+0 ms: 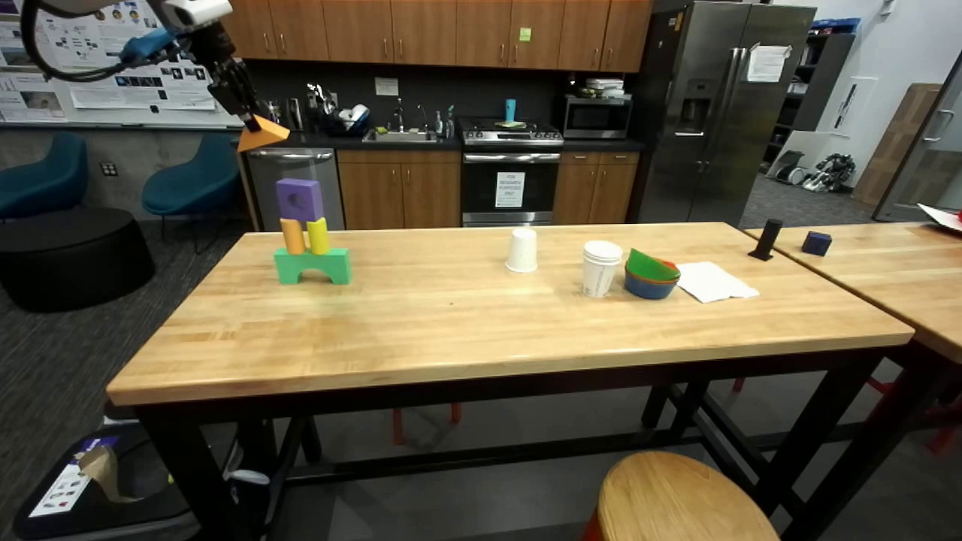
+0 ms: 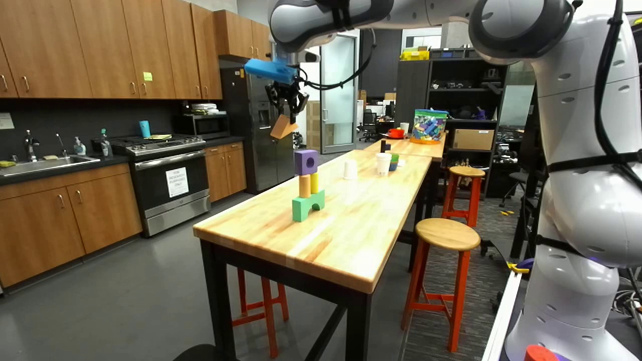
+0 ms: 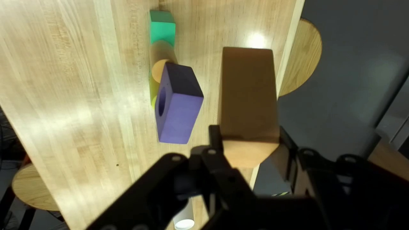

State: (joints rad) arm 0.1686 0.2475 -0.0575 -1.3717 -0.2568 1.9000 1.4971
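My gripper is shut on an orange wedge-shaped block, which also shows in both exterior views. The block is in the air, higher than a small tower and to one side of it, apart from it. The tower's top is a purple block with a round hole. It rests on an orange cylinder and a yellow cylinder. These stand on a green arch block on the wooden table. In the wrist view the purple block partly hides the cylinders.
An upside-down white cup, stacked white cups, nested bowls and a white paper lie farther along the table. A black stand and a dark blue block are beyond. Stools stand beside the table.
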